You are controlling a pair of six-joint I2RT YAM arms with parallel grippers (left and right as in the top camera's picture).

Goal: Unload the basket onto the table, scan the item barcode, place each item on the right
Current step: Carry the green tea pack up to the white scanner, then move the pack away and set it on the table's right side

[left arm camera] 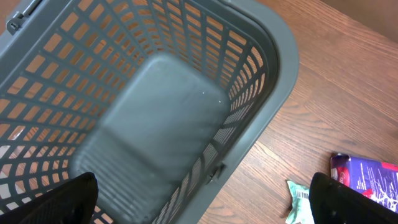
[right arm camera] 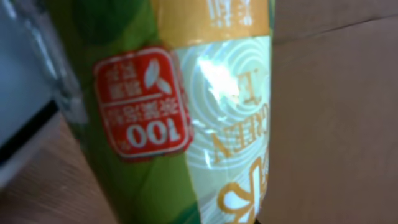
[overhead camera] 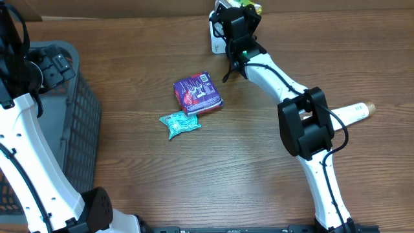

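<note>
**Green tea container up at the far edge, right fingers closed on it**

Your biggest surface is the wooden table (overhead camera: 259,168), brown with a visible grain. On its left sits a grey plastic basket (left arm camera: 273,68) with lattice walls, rounded corners and a smooth solid floor; the overhead view cuts off its left side.

The left gripper (left arm camera: 208,202) hangs over the basket with its fingers (left arm camera: 68,199) spread wide and nothing between them. Only their dark tips show, at the bottom corners of the left wrist view.

A plain cardboard wall (right arm camera: 336,124) stands behind the table's far edge. The right gripper (overhead camera: 240,11) reaches up there, fingers drawn close together on the green tea container (right arm camera: 186,124). It has a glossy, curved green-and-yellow label with a red "100" badge that reads upside down. You cannot see the fingers themselves in the right wrist view, and the container's top and bottom are cropped.

Just beside it stands a small white device (overhead camera: 215,40), mostly hidden by the arm.

Mid-table lie a flat purple packet (overhead camera: 198,94) and a crinkled teal packet (overhead camera: 180,123), close together. A cream cylinder (overhead camera: 356,111) is half hidden behind the right arm.
</note>
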